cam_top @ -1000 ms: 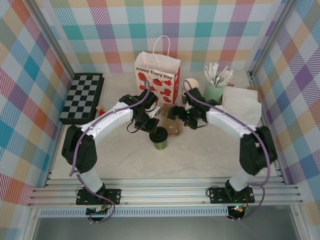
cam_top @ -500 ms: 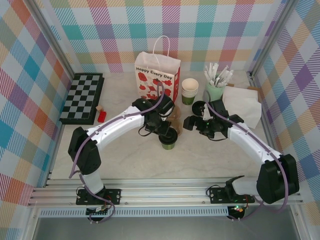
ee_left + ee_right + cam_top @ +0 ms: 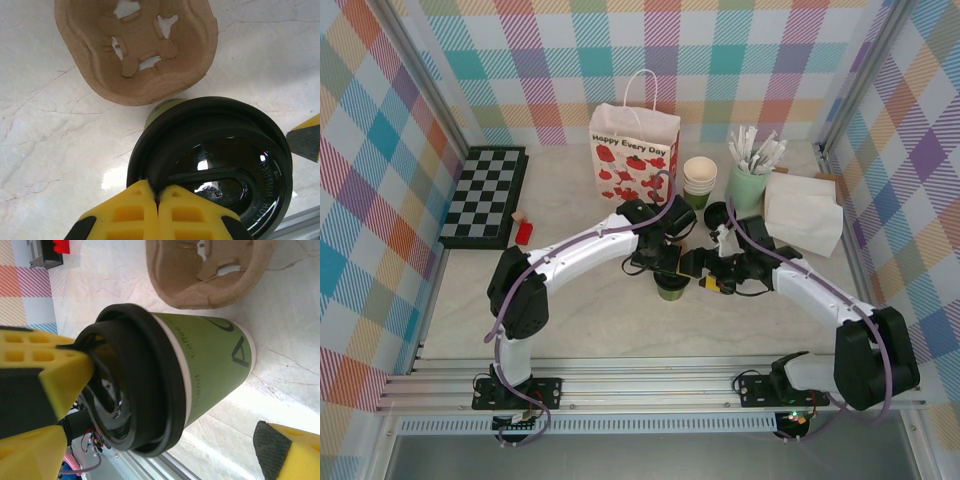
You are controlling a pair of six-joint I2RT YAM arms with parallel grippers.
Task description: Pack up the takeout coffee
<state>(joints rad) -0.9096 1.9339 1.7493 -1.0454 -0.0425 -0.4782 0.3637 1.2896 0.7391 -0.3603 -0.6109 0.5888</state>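
The takeout coffee (image 3: 670, 289) is a green paper cup (image 3: 210, 365) with a black lid (image 3: 215, 165), upright at the table's middle. My left gripper (image 3: 157, 192) is shut on the lid's rim, pinching it from above (image 3: 665, 268). Its yellow fingers (image 3: 60, 370) also appear in the right wrist view, on the lid's edge. My right gripper (image 3: 705, 278) is open just right of the cup. Its fingers (image 3: 290, 450) stand wide apart to the right of the lid without touching it. I cannot tell whether the cup's base rests on the table.
A brown pulp cup carrier (image 3: 140, 45) lies just behind the cup. At the back stand a strawberry gift bag (image 3: 635, 150), stacked lidless cups (image 3: 699, 178), a mint tumbler of sticks (image 3: 748, 182) and napkins (image 3: 803, 210). A chessboard (image 3: 485, 195) lies left.
The left gripper has carried the cup rightward across the table. The right arm swung away, then came in to the cup's right side with open jaws.
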